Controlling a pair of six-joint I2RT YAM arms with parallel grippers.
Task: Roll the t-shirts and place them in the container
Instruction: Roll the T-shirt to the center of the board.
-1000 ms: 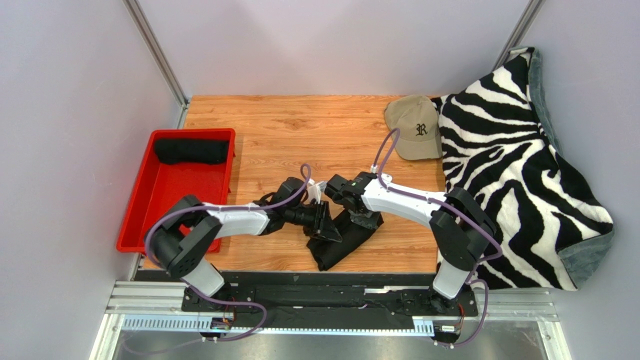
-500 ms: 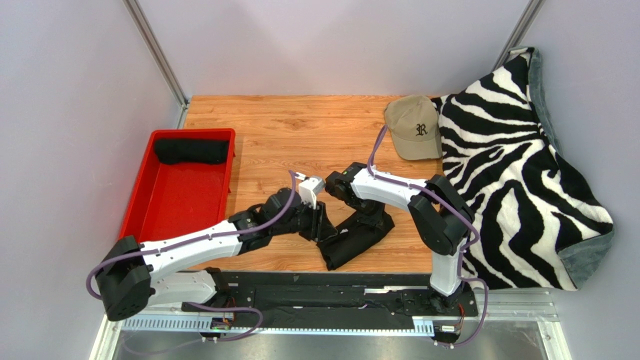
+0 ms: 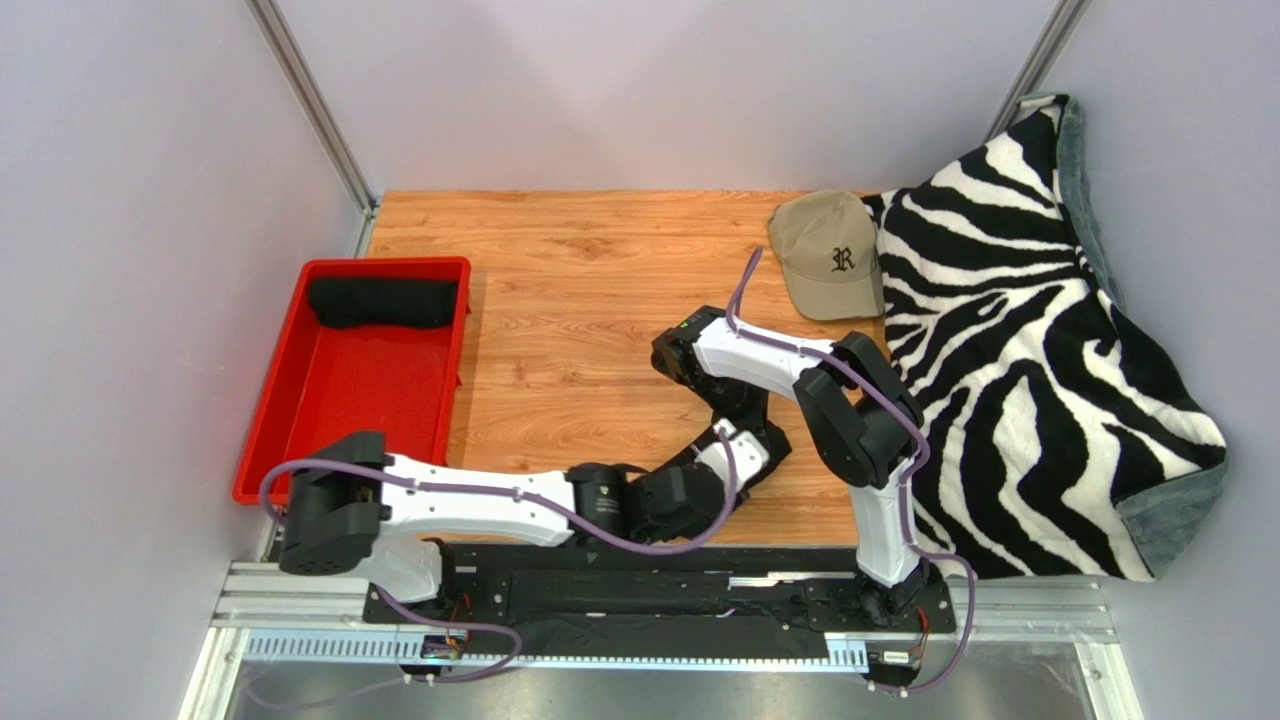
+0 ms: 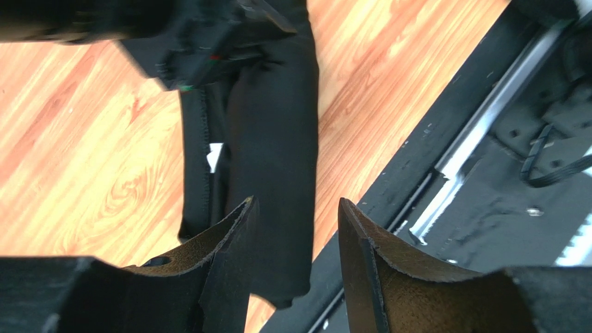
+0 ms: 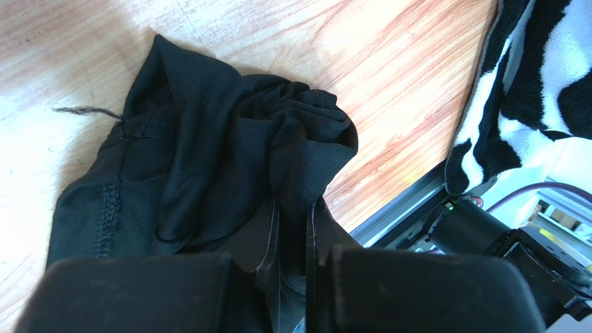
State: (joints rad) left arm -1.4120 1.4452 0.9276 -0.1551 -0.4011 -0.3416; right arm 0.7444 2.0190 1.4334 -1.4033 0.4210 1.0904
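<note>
You have two black t-shirts in view. One rolled t-shirt (image 3: pixel 383 303) lies across the far end of the single red tray (image 3: pixel 353 413), which sits at the left of the wooden table (image 3: pixel 571 285). The other, a loose t-shirt (image 5: pixel 208 139), is bunched into a long bundle close to the table's near edge, between your two arms. Your right gripper (image 5: pixel 292 208) is clamped on a fold at the bundle's far-right end, with the cloth pinched between its fingers and puckered above them. Your left gripper (image 4: pixel 295 205) hangs over the bundle's near-left end with its jaws parted. In its wrist view the shirt's end shows through the gap between the two fingers, and neither finger visibly presses into the cloth. At the far right, one tan baseball cap (image 3: pixel 830 255) with an embroidered letter R sits just beside one zebra-print blanket (image 3: pixel 1037 345), which drapes over the table's right side.
</note>
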